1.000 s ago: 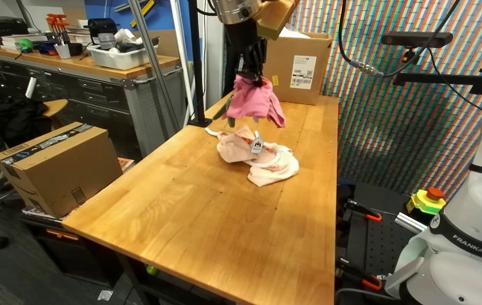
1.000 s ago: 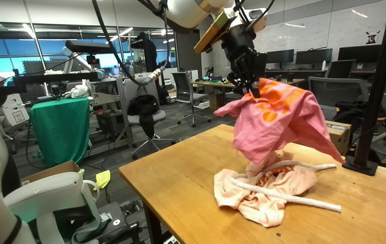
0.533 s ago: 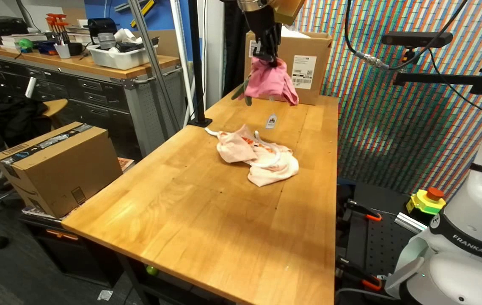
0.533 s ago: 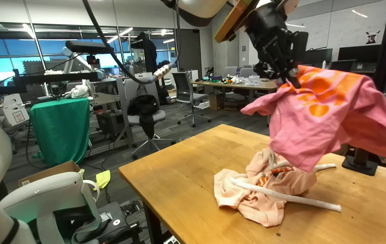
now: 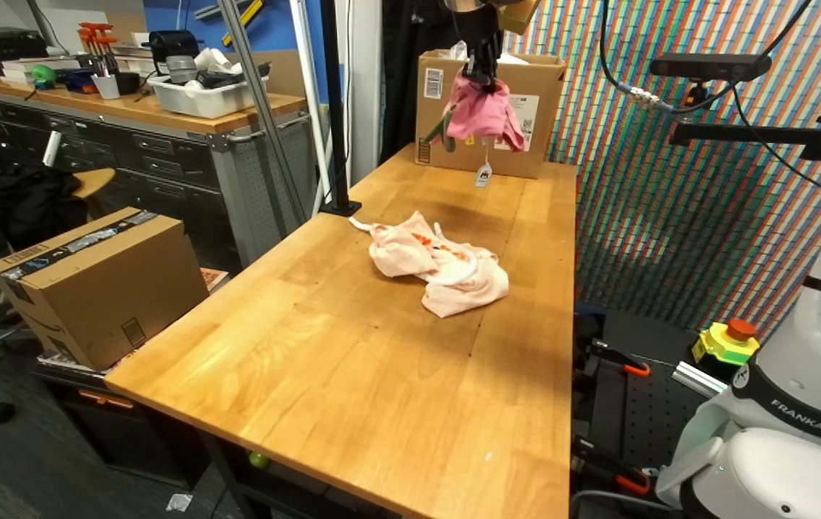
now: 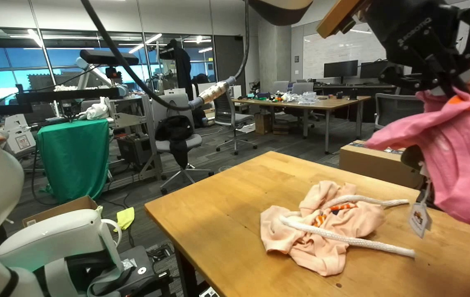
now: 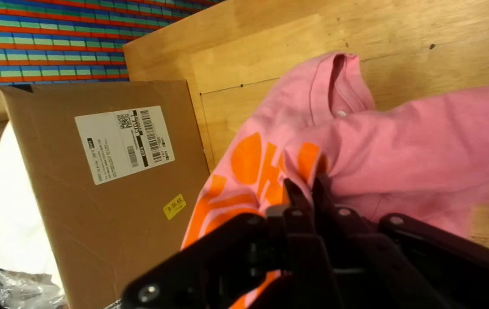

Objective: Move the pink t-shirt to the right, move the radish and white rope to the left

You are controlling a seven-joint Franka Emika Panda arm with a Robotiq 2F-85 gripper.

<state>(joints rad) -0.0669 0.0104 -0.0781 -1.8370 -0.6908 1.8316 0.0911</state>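
in an exterior view, the gripper (image 5: 484,81) hangs over the far end of the table (image 5: 352,360), with the pink t-shirt (image 5: 484,115) dangling from it in the air. a grey-green leaf-like piece (image 5: 440,129) pokes out at the shirt's lower left; i cannot tell whether it belongs to the radish. a white tag (image 5: 483,175) hangs below. a cardboard box (image 5: 428,115) stands behind, on the table's far end. nearer, about mid-table, a pale peach garment (image 5: 469,294) lies crumpled, and an end of the white rope (image 5: 360,225) sticks out at its left.

in an exterior view, gripper and shirt crowd the right edge, the shirt extending out of view, with the tag hanging at its left side. the rope crosses the top of the peach garment in 2 stretches, near and far, both running out to the right. an orange-striped patch (image 6: 344,206) shows between them; what it is part of, i cannot tell.

in the wrist view, the 2 fingers (image 7: 297,199) are pressed together on a pinched fold of the t-shirt, next to its orange print (image 7: 246,159). the box stands at left, bearing a white label (image 7: 125,145) and a yellow sticker (image 7: 174,207).
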